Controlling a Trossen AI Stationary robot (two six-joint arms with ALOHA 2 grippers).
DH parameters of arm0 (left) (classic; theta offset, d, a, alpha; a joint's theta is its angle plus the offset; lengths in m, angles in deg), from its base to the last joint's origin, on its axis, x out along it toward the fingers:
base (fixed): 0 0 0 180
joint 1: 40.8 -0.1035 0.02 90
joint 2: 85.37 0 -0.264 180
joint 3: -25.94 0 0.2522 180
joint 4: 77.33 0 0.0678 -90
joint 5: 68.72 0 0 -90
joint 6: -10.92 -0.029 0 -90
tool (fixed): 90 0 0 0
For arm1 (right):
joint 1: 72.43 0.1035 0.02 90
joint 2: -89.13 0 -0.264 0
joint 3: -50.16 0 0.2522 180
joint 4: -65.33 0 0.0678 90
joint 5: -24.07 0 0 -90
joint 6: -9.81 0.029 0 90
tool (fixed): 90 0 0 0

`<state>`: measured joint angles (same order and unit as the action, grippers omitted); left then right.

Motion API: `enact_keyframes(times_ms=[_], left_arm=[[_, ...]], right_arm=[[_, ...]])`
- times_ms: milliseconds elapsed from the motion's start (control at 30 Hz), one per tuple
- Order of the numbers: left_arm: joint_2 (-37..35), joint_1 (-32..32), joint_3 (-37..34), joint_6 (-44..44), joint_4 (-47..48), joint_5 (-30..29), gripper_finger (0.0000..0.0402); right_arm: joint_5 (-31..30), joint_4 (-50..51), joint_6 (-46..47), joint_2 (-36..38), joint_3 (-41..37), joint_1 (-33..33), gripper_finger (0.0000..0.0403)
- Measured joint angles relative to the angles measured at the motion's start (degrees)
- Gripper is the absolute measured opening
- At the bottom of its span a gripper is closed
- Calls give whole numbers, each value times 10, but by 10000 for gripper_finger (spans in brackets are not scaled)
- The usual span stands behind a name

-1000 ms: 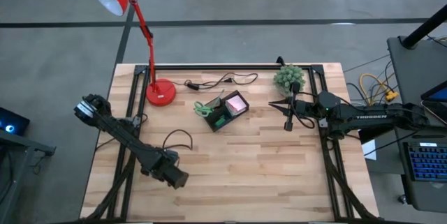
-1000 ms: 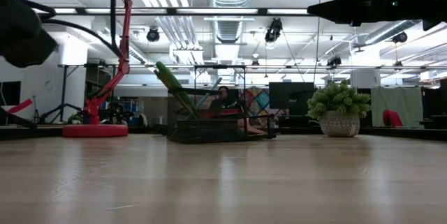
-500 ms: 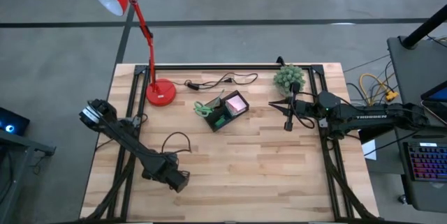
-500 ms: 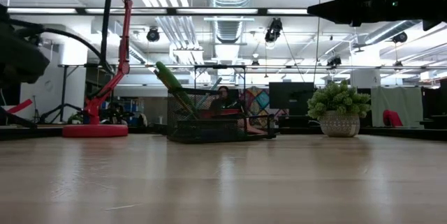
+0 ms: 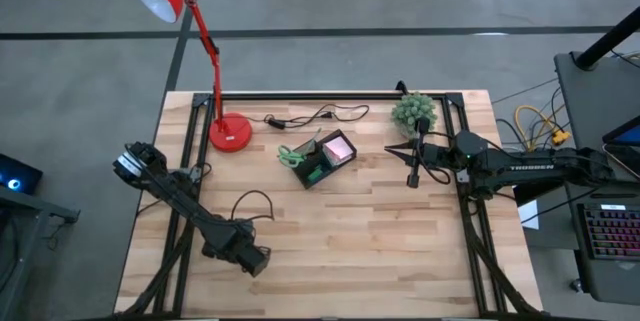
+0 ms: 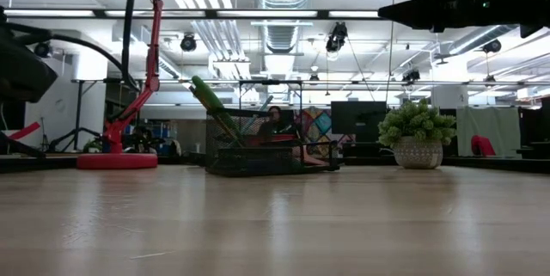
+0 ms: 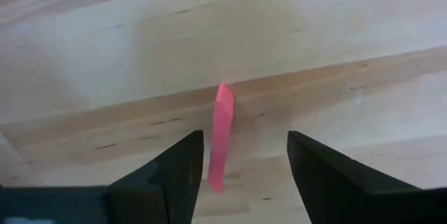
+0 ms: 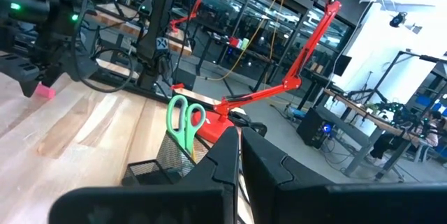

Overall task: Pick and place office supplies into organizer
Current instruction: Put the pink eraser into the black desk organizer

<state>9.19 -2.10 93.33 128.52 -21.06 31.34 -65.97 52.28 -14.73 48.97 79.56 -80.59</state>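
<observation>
The black organizer (image 5: 312, 174) sits at the table's far middle, with green-handled scissors (image 5: 293, 154) standing in it and a pink sticky pad (image 5: 338, 147) lying in it. My left gripper (image 5: 260, 260) is low over the near-left part of the table, open. A small pink piece (image 7: 222, 137) sits on the wood between its fingers, closer to one finger, and I see no contact. The same pink piece (image 8: 45, 92) shows under the left gripper in the right wrist view. My right gripper (image 5: 413, 175) hovers, shut and empty, right of the organizer.
A red lamp's base (image 5: 230, 133) and a black cable (image 5: 310, 116) lie left of and behind the organizer. A small potted plant (image 5: 413, 111) stands at the far right, close to my right arm. Bare wood spreads between the left gripper and the organizer.
My left arm has come down a little toward the table and its near edge, then held still. The organizer and the right arm have not moved.
</observation>
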Motion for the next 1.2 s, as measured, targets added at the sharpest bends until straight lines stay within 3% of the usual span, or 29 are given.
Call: enact_keyframes(times_ms=[333,800,967,1200], left_arm=[[9,4,-6,-37,9,6,183],[8,4,-6,-68,12,1,13],[1,-6,-8,-110,21,-11,10],[-19,-66,-9,-231,-9,-103,5]], right_arm=[[0,0,-1,0,0,0,8],[0,0,-1,0,0,0,8],[0,-1,-1,0,0,0,8],[0,-1,-10,0,0,0,8]])
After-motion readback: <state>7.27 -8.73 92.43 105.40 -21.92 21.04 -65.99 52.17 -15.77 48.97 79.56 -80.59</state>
